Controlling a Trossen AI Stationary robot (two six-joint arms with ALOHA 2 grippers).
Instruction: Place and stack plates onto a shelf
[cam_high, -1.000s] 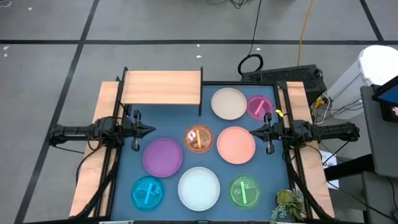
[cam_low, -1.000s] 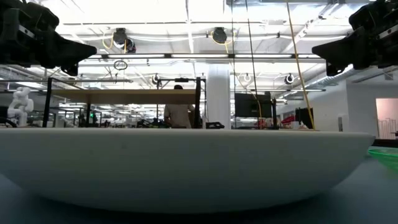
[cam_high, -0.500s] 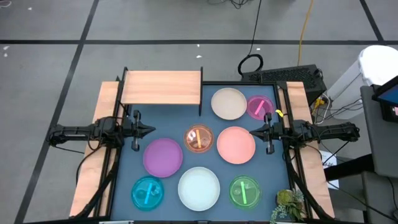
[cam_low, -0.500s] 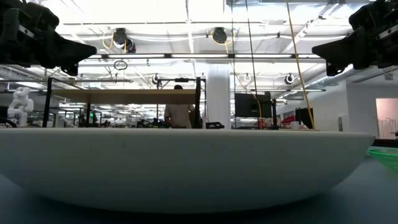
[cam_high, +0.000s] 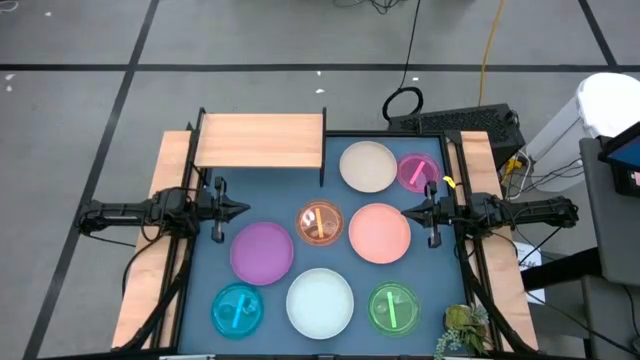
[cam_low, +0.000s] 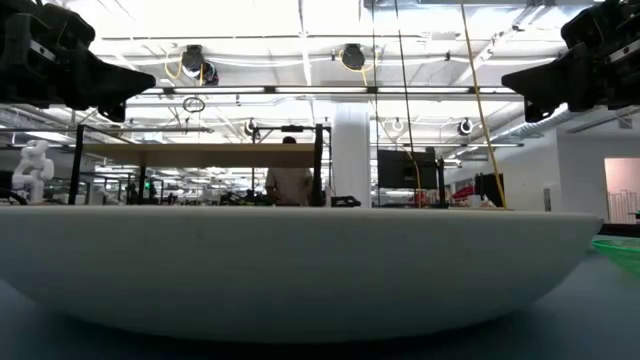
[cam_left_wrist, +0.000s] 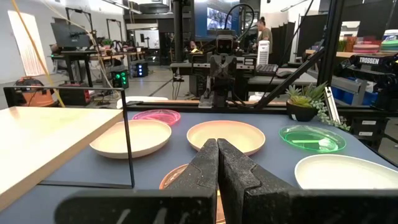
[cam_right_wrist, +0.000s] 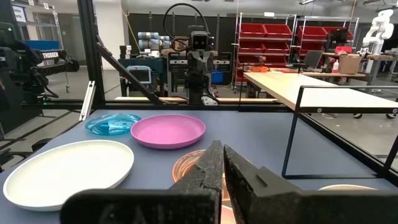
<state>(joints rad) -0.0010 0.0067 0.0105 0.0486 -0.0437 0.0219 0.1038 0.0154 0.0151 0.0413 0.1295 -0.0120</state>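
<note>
The shelf (cam_high: 258, 140), a light-wood board on black legs, stands at the table's far left. Flat on the blue tabletop lie the plates: cream (cam_high: 368, 166), magenta (cam_high: 417, 171), orange (cam_high: 320, 223), pink (cam_high: 379, 232), purple (cam_high: 262, 251), pale white (cam_high: 320, 302), cyan (cam_high: 237, 310) and green (cam_high: 392, 307). My left gripper (cam_high: 245, 209) hangs shut and level at the left side, above the table, pointing right toward the orange plate. My right gripper (cam_high: 405, 211) hangs shut and level at the right side, pointing left over the pink plate's edge. Neither holds anything.
A small potted plant (cam_high: 462, 330) sits at the near right corner. Long wooden strips (cam_high: 140, 290) run along both table sides. In the low view the pale white plate (cam_low: 300, 270) fills the foreground. The shelf's thin black leg (cam_left_wrist: 126, 140) stands near the cream plate.
</note>
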